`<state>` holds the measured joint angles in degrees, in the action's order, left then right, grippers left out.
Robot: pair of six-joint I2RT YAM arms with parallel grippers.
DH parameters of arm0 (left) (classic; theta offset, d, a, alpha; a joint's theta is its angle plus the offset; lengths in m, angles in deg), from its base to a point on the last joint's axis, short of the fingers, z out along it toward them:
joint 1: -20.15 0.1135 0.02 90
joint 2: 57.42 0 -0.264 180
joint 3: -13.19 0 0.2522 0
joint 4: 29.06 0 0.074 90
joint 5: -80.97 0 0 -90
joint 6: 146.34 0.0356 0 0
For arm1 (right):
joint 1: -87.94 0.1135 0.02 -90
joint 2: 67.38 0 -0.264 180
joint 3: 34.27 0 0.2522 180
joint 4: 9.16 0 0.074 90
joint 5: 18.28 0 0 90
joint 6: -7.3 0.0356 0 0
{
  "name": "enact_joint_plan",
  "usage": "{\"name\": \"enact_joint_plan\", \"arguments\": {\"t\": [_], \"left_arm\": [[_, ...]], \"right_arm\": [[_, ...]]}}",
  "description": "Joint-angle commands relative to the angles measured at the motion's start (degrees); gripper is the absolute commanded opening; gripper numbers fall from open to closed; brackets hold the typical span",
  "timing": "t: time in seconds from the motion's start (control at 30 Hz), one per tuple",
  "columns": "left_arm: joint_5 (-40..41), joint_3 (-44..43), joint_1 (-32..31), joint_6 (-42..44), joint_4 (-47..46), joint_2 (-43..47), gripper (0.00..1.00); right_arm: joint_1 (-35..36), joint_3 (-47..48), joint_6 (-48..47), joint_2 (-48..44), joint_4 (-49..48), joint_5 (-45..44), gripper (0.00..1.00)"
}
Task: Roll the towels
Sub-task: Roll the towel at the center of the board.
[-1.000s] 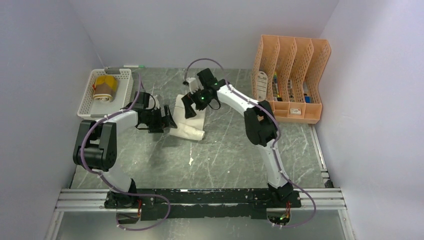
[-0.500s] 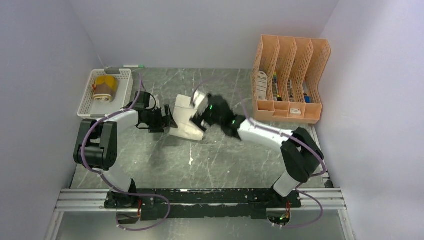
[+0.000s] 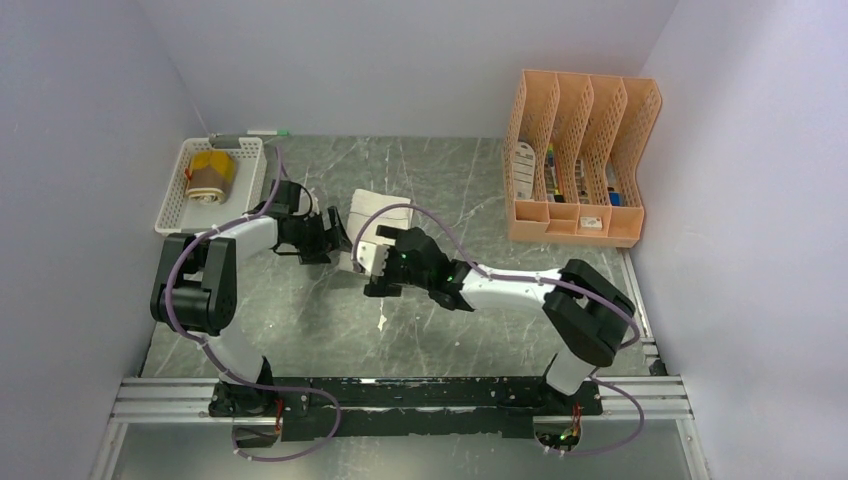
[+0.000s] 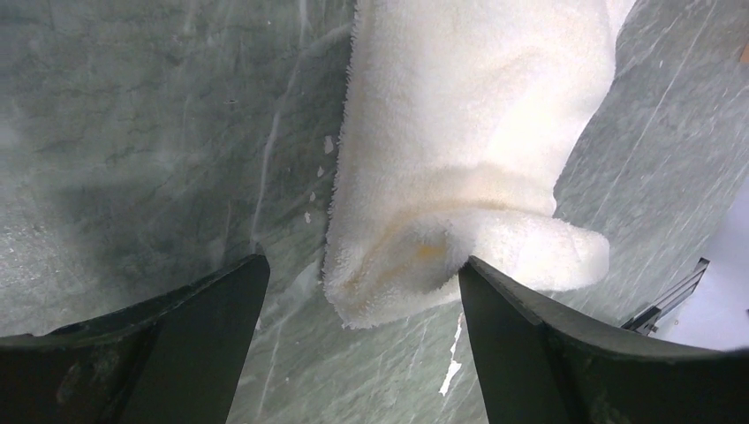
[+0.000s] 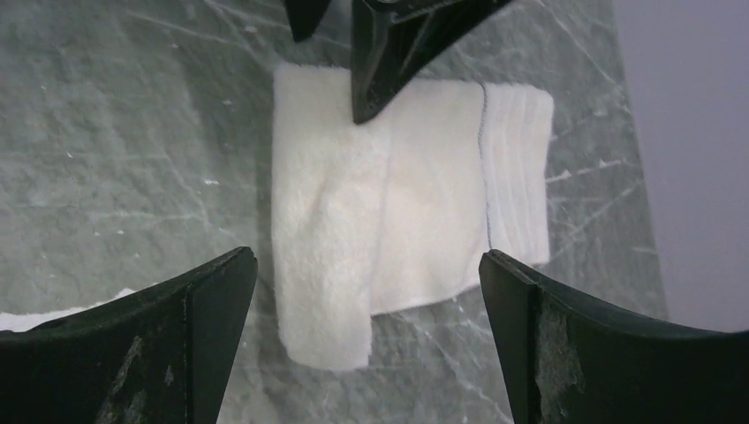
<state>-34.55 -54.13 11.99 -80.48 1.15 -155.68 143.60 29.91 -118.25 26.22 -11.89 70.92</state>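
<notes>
Rolling is judged only just begun on the cream towel (image 3: 372, 205): its curled end lies between the spread fingers of the left pincer (image 4: 362, 274). The right pincer (image 5: 366, 265), likewise released, faces it. The curl should be nipped evenly. Leftward, the mustard towel (image 3: 210, 175) is rolled in a basket (image 3: 175, 205); rightward, an organiser (image 3: 580, 140) stands well apart on the tabletop (image 3: 450, 330).

A cream-white terry towel (image 3: 368, 208), with a ribbed, paler band at one end, contrasts with the grey-green marble-patterned desk (image 3: 450, 330) and its thin pale veins. A mustard-yellow and brown rolled towel (image 3: 210, 176) shows inside a white plastic mesh basket (image 3: 172, 210). The slotted file rack (image 3: 585, 110) is peach-orange and the walls (image 3: 400, 60) pale lavender. The white-and-black left arm (image 3: 190, 290) and right arm (image 3: 510, 290) carry purple cables (image 3: 405, 207). The left end effector (image 4: 364, 265) and right end effector (image 5: 368, 256) have matte black fingers.
</notes>
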Motion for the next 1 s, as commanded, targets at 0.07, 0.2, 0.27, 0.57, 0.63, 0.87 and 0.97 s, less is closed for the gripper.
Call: {"name": "enact_joint_plan", "arguments": {"t": [0.07, 0.2, 0.27, 0.57, 0.63, 0.87, 0.97], "left_arm": [[4.28, 3.92, 0.60, -0.03, 4.39, -2.85, 0.93], [3.96, 4.00, 0.78, 0.12, 4.38, -2.70, 0.92], [3.60, 3.85, 0.78, 0.23, 4.34, -2.88, 0.91], [2.98, 3.99, 0.87, 0.55, 4.39, -2.73, 0.90], [2.72, 3.98, 0.87, 0.63, 4.38, -2.81, 0.90], [2.30, 4.04, 0.87, 0.76, 4.30, -2.82, 0.89], [2.24, 4.15, 0.87, 0.81, 4.30, -2.73, 0.88]], "right_arm": [[-7.07, 6.44, 13.20, 2.48, 1.06, 14.11, 0.95], [-16.78, 11.94, 25.21, 3.70, 4.10, 31.24, 0.81], [-18.41, 14.72, 25.46, 5.28, 8.31, 35.07, 0.81], [-20.92, 22.93, 25.21, 12.06, 26.61, 47.94, 0.81], [-21.02, 20.63, 25.01, 11.13, 26.09, 46.43, 0.83], [-21.31, 14.08, 25.82, 9.33, 21.63, 42.35, 0.87], [-21.34, 14.48, 25.24, 10.78, 22.68, 41.57, 0.85]]}}
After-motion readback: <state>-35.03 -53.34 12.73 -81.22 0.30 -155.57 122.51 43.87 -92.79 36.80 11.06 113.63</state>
